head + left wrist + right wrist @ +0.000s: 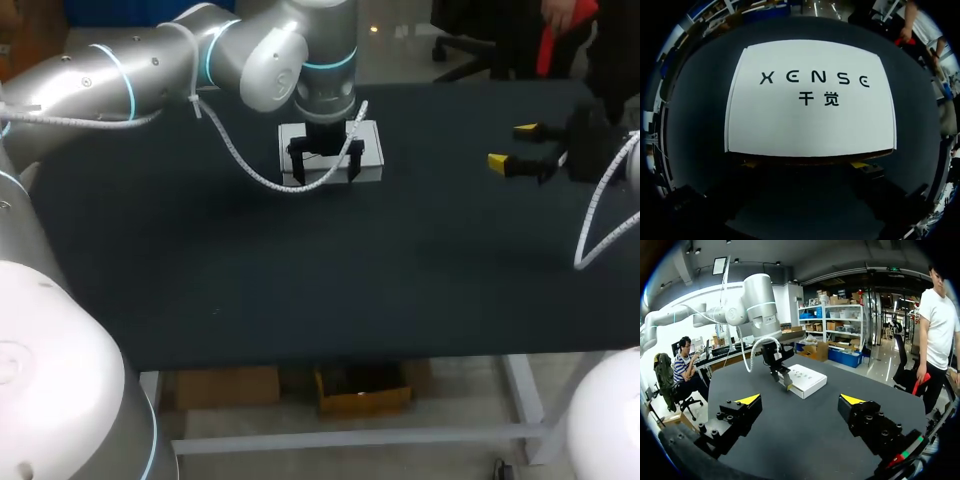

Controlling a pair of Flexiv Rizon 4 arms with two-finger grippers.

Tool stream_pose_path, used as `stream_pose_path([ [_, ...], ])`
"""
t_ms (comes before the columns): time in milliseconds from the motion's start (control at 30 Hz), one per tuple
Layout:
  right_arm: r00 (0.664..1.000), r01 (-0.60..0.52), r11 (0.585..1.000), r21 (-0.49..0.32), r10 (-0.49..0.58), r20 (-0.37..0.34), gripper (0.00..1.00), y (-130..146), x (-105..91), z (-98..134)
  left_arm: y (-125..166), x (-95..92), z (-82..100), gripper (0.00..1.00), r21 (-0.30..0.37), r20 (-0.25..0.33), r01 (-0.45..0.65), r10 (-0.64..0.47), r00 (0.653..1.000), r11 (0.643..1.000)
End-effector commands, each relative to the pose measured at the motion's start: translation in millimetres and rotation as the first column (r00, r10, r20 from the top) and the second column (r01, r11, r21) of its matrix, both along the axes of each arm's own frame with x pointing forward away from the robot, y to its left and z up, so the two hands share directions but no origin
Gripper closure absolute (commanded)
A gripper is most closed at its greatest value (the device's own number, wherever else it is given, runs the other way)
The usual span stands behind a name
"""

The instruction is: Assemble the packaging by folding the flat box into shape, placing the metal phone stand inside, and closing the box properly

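Judging by how things lie, the task looks nearly over: the box (810,100) is folded into shape and lies flat on the desk (300,290) with its lid down, no flap standing up that I can see. No stand shows anywhere on the desk, so it is probably inside, though the closed lid hides that. What may be left is only a last press along the lid's edge and letting go. The left hand (325,172) hangs directly over the box, pointing straight down, its arm coming in across the desk with the wrist upright. Its 2 fingers stand wide, both yellow tips low at the same long edge of the box, the one nearest that wrist's camera, so they hold nothing between them; whether the tips touch the card I cannot tell. The right hand (801,400) is well apart from the box, which lies far ahead of its fingers. It is held well above bare desk, level, also spread wide and empty.
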State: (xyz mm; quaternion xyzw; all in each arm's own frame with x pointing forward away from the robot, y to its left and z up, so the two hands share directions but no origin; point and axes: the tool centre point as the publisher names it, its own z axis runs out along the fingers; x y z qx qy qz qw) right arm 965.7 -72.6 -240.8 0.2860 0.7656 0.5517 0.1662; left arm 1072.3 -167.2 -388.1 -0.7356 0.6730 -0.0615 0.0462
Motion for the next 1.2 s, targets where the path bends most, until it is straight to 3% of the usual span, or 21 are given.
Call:
stream_pose_path([
  [33, 1.000, -0.002, 1.000, 0.003, 0.002, 0.003, 0.00, -1, -0.6, 0, -6, 21.8, -4.7, 0.00, 0.011, -0.054, -0.001, 0.002, 0.999, 1.000],
  [333, 1.000, -0.002, 1.000, 0.003, 0.002, 0.003, 0.00, -1, -0.6, 0, 2, 53.9, 0.4, 0.00, 0.001, -0.051, -0.005, 0.005, 0.999, 1.000],
  [767, 1.000, -0.002, 1.000, 0.003, 0.002, 0.003, 0.00, -1, -0.6, 0, 5, 77.0, 15.5, 0.00, 0.002, -0.035, 0.034, -0.034, 0.999, 0.999],
  [967, 1.000, -0.002, 1.000, 0.003, 0.002, 0.003, 0.00, -1, -0.6, 0, 12, 30.4, 32.7, 0.00, -0.036, 0.051, 0.095, -0.093, 0.994, 0.995],
  [1200, 1.000, -0.002, 1.000, 0.003, 0.002, 0.003, 0.00, -1, -0.6, 0, 35, -54.1, 47.0, 0.00, -0.053, 0.207, 0.161, -0.147, 0.967, 0.986],
])
